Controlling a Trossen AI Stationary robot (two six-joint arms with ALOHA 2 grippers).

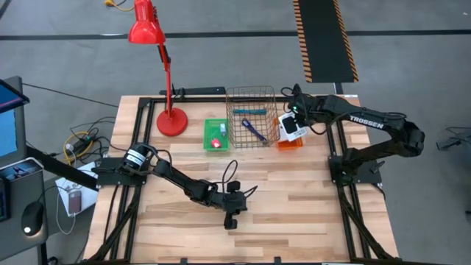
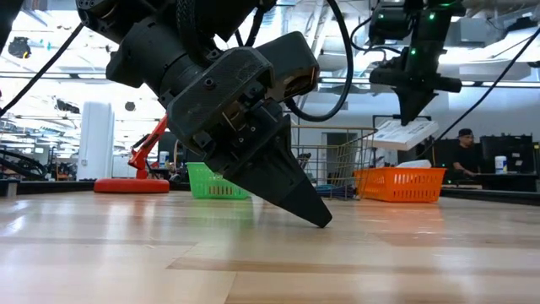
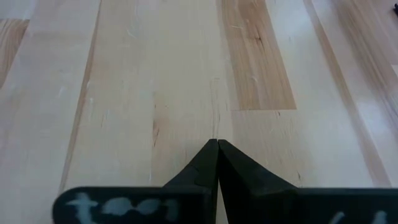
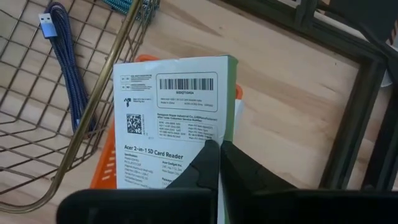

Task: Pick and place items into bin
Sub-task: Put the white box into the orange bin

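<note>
The right gripper (image 4: 217,149) is seen with its fingers (image 4: 202,165) pinched together on a white card-reader box (image 4: 174,118), which is held over the orange bin (image 2: 400,184) just beside the wire basket (image 1: 250,118). In that basket a blue cable (image 4: 62,56) and a teal cable (image 1: 250,111) are lying. The left gripper (image 3: 217,146) is shown with fingers (image 3: 245,171) pressed together, holding nothing, their tips tilted down onto the bare wooden desk (image 1: 294,206). A green bin (image 1: 215,135) is set between basket and red lamp (image 1: 158,66).
</note>
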